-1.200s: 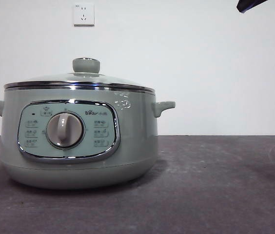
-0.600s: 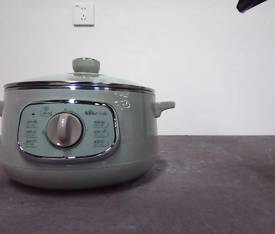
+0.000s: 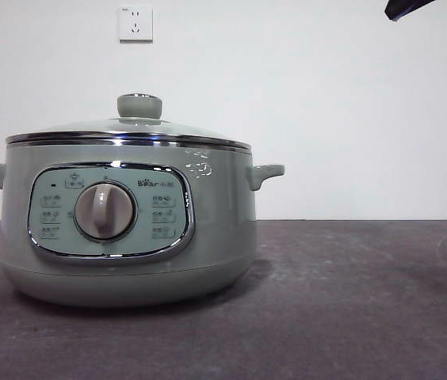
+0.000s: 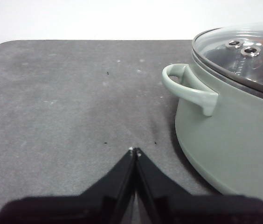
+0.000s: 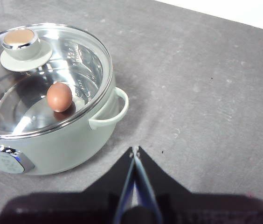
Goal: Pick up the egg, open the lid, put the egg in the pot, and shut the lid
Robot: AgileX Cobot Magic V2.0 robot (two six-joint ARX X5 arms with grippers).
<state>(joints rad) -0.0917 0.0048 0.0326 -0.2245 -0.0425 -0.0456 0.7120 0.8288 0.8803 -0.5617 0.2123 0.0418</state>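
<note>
The sage-green pot (image 3: 128,222) stands on the dark table, left of centre, with its glass lid (image 3: 128,134) seated on the rim and the green knob (image 3: 139,105) on top. In the right wrist view the brown egg (image 5: 59,96) lies inside the pot (image 5: 52,144), seen through the lid (image 5: 75,60). My right gripper (image 5: 135,150) hovers shut and empty above the table beside the pot's handle. My left gripper (image 4: 134,151) is shut and empty, low over the table on the other side of the pot (image 4: 229,135). A black arm tip (image 3: 404,8) shows at the top right corner.
Bare dark grey table (image 3: 366,301) stretches to the right of the pot. A white wall with two outlets (image 3: 135,23) stands behind. The pot's side handles (image 3: 265,173) stick out on both sides.
</note>
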